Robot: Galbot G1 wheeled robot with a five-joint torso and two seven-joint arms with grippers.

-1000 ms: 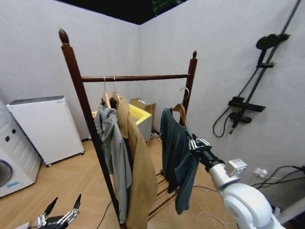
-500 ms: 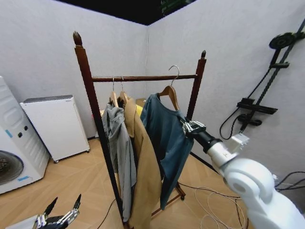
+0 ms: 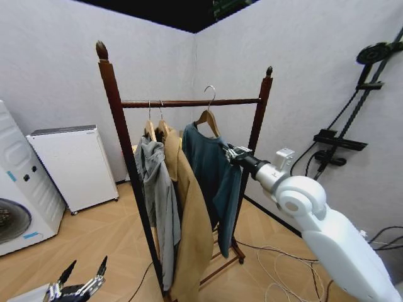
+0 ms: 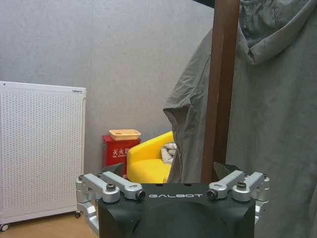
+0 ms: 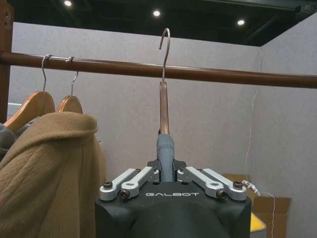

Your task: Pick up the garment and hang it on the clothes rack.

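Room: 2 grey walls meet in a corner behind the clothes rack [image 3: 121, 126]; bare wooden floor [image 3: 94, 239] lies open on its near side.
Rack: 2 posts, 1 rail [image 5: 208, 74]; the rail's right stretch, towards the far post, is bare.
Already hanging: a grey hooded sweatshirt [image 3: 154, 189] and a tan coat [image 3: 189, 220] on 2 hangers at the rail's left part.
Garment [image 3: 211, 173]: teal top on a wooden hanger [image 3: 206, 119], just right of the coat; its metal hook [image 5: 165, 42] rises above the rail, not resting on it.
Right gripper [image 5: 167, 173]: fingers clamped together on the garment at the hanger's shoulder, arm reaching in from the right.
Left gripper [image 4: 173, 186]: low beside the near post, fingers spread apart, holding nothing.
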